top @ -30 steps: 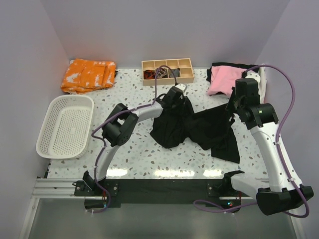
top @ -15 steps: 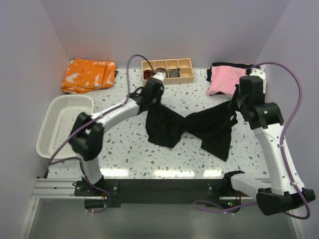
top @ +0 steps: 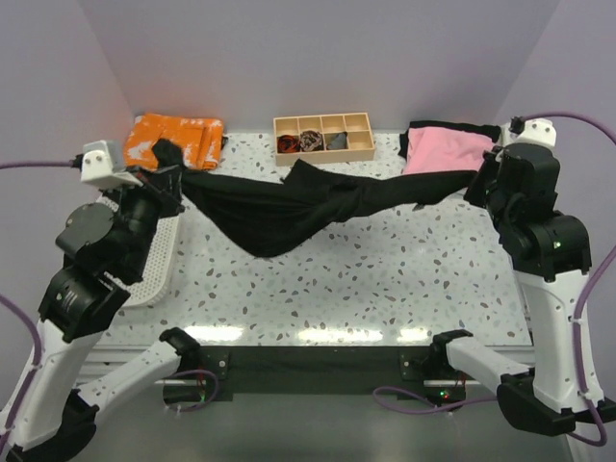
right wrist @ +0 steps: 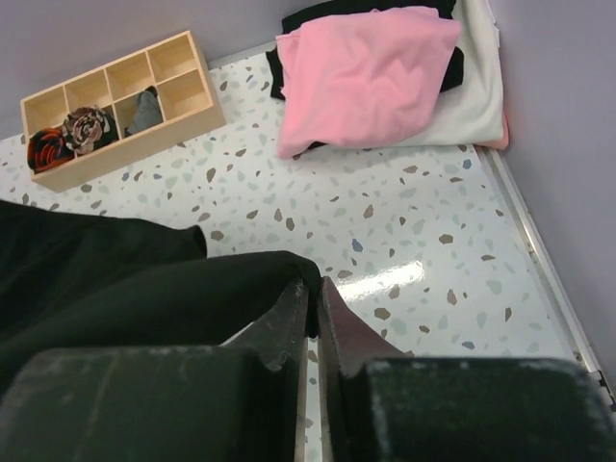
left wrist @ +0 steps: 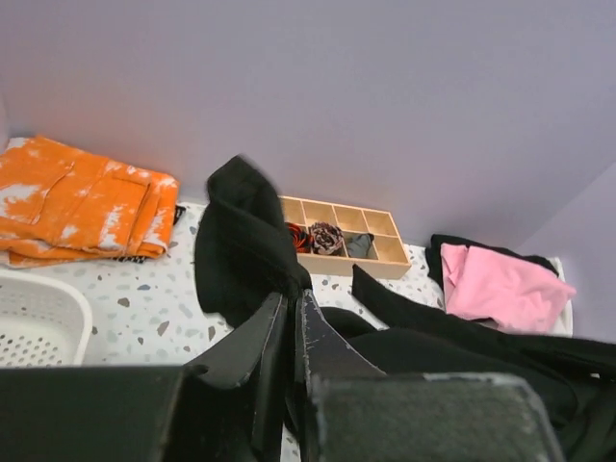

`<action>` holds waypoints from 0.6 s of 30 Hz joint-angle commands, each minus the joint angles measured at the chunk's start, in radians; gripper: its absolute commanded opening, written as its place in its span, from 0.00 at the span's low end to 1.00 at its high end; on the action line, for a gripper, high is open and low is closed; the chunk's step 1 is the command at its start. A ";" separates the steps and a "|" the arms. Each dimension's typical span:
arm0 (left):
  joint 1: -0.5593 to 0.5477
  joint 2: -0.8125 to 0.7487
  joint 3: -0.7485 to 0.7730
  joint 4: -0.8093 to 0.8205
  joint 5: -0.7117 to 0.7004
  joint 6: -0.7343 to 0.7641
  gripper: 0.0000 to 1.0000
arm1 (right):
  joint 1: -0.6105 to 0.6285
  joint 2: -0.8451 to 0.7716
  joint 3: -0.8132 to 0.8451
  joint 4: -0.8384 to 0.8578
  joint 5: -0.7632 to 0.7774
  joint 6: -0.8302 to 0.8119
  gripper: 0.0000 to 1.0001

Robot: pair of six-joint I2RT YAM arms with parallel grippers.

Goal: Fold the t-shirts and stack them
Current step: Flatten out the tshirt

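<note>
A large black t-shirt [top: 279, 214] hangs stretched above the table between my two grippers, sagging in the middle. Its left end is bunched in my left gripper [top: 169, 166], which is shut on the cloth [left wrist: 245, 241] at the fingertips [left wrist: 292, 300]. My right gripper [top: 478, 179] is shut on the shirt's other end, with a fold of black cloth [right wrist: 125, 279] pinched at its tips [right wrist: 315, 289]. A pink t-shirt [top: 443, 149] lies on top of a black and a white one [right wrist: 476, 87] at the back right corner.
An orange patterned cloth [top: 173, 142] lies at the back left. A wooden compartment box [top: 323, 137] with small rolled fabric pieces stands at the back middle. A white basket [top: 162, 252] sits at the left, mostly hidden under my left arm.
Both arms have swung outward, the left far to the left. The black t-shirt has gone from a crumpled heap on the table to a band stretched between the grippers.
</note>
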 commanded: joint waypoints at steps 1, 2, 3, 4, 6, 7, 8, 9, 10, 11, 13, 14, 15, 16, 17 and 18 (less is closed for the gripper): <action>0.000 -0.078 -0.017 -0.069 -0.122 -0.056 0.09 | -0.003 0.064 0.048 -0.078 -0.029 -0.063 0.00; 0.000 -0.083 -0.015 -0.067 -0.131 -0.047 0.09 | -0.005 0.062 0.031 -0.078 -0.039 -0.057 0.00; 0.000 -0.077 -0.011 -0.073 -0.134 -0.047 0.09 | -0.005 0.050 0.008 -0.055 -0.083 -0.069 0.00; 0.000 -0.067 -0.006 -0.090 -0.134 -0.046 0.09 | -0.005 0.007 -0.047 0.001 -0.133 -0.083 0.00; 0.000 -0.020 0.008 -0.108 -0.116 -0.049 0.10 | -0.003 -0.005 -0.064 0.011 -0.243 -0.095 0.00; 0.000 0.002 0.012 -0.127 -0.101 -0.050 0.11 | -0.005 -0.007 -0.054 -0.004 -0.240 -0.095 0.00; 0.000 0.052 0.017 -0.136 -0.063 -0.047 0.15 | -0.005 -0.021 -0.057 0.003 -0.244 -0.095 0.00; 0.000 0.083 0.022 -0.147 -0.046 -0.047 0.23 | -0.005 -0.039 -0.066 0.026 -0.261 -0.104 0.00; 0.000 0.110 0.025 -0.171 -0.036 -0.049 0.27 | -0.005 -0.077 -0.080 0.067 -0.282 -0.113 0.00; 0.000 0.165 0.026 -0.179 -0.021 -0.050 0.32 | -0.005 -0.087 -0.078 0.084 -0.295 -0.120 0.00; 0.000 0.216 0.000 -0.174 -0.001 -0.040 0.65 | -0.003 -0.070 -0.043 0.088 -0.347 -0.133 0.00; 0.000 0.264 -0.014 -0.171 -0.006 -0.039 0.67 | -0.003 -0.061 -0.032 0.082 -0.352 -0.133 0.00; 0.000 0.282 -0.033 -0.159 -0.007 -0.041 0.74 | -0.003 -0.050 -0.028 0.080 -0.350 -0.130 0.00; 0.000 0.302 -0.072 -0.126 -0.003 -0.038 0.79 | -0.003 -0.044 -0.034 0.083 -0.352 -0.130 0.00; 0.000 0.336 -0.089 -0.113 0.008 -0.038 0.83 | -0.005 -0.029 -0.043 0.088 -0.352 -0.130 0.00; 0.000 0.350 -0.106 -0.095 0.025 -0.038 0.83 | -0.005 -0.022 -0.060 0.091 -0.352 -0.129 0.00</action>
